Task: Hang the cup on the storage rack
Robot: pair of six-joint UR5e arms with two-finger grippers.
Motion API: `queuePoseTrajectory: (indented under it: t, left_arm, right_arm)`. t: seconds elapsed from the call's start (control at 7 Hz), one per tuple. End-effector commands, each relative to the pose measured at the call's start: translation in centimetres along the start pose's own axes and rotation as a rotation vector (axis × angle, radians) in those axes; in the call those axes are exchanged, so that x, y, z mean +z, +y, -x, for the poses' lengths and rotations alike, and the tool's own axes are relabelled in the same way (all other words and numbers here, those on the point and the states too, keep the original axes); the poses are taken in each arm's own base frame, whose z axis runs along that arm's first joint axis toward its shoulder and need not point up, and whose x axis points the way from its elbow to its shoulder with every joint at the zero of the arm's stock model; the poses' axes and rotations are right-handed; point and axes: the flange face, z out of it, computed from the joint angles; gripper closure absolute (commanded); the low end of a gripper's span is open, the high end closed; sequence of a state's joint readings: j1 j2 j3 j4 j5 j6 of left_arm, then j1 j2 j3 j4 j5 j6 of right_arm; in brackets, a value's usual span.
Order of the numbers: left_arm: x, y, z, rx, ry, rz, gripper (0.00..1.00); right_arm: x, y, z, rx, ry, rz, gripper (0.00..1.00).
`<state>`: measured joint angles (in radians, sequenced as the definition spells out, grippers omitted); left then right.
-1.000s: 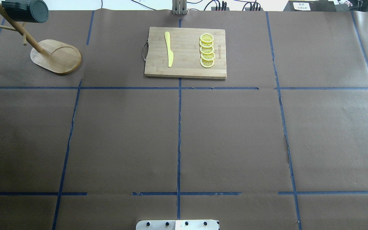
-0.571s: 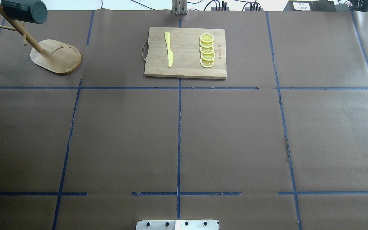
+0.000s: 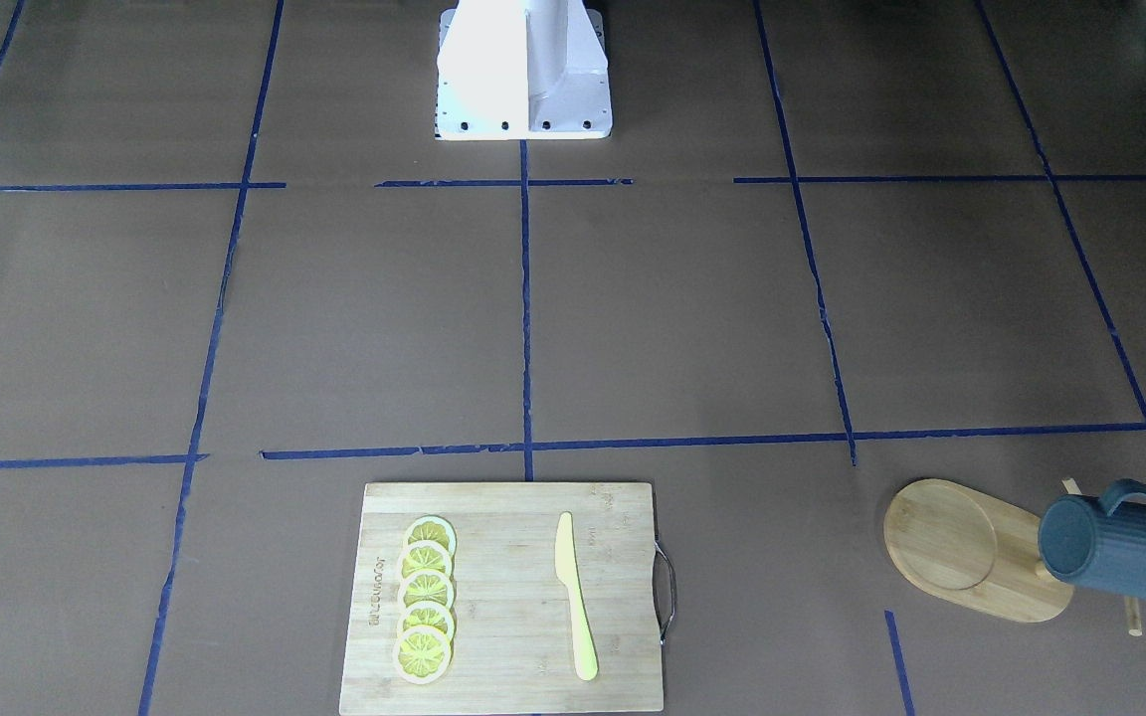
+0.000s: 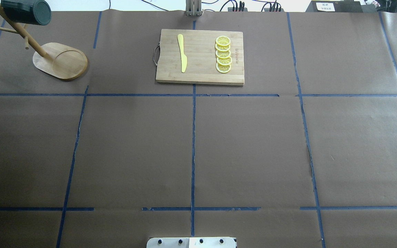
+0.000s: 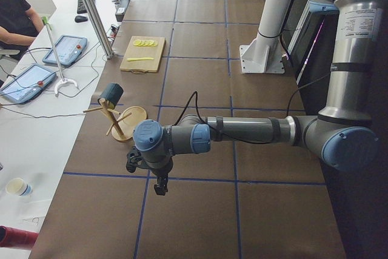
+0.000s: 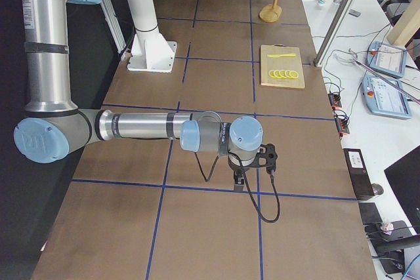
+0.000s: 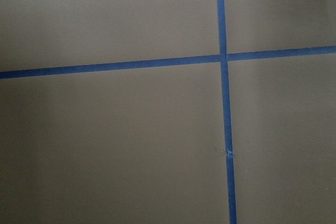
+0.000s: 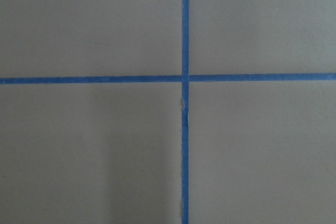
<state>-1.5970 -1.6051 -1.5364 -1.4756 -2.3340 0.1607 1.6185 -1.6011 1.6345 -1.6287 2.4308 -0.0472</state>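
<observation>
cup: hung on storage rack, long axis near level, base faced the desk's middle
left claw, right claw: couldn't tell if apart or together

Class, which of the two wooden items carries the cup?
The oval-based storage rack, with the cup hanging on it; the cutting board holds lemon slices and a knife.

Cup matt, ribbed; storage rack smooth wood.
</observation>
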Motion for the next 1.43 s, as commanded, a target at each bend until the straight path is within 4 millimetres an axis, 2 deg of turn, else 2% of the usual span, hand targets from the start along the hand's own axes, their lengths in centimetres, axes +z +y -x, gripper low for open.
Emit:
queuePoseTrajectory:
  t: [0.0, 0.43, 1.29]
  left_arm:
    - [0.1, 0.0, 0.1, -0.003, 0.0, 0.002, 0.0]
    - [0.0, 0.0, 0.0, -0.002, -0.001, 0.0, 0.0]
    - [0.0, -0.1, 0.0, -0.001, -0.001, -0.001, 0.0]
  right_arm:
    - [1.1, 2.1, -1.8, -0.017, 0.002, 0.02, 0.0]
    - [0.2, 1.5, -1.2, -0.003, 0.011, 0.003, 0.0]
    - [0.0, 1.4, -0.9, -0.005, 0.018, -0.002, 0.0]
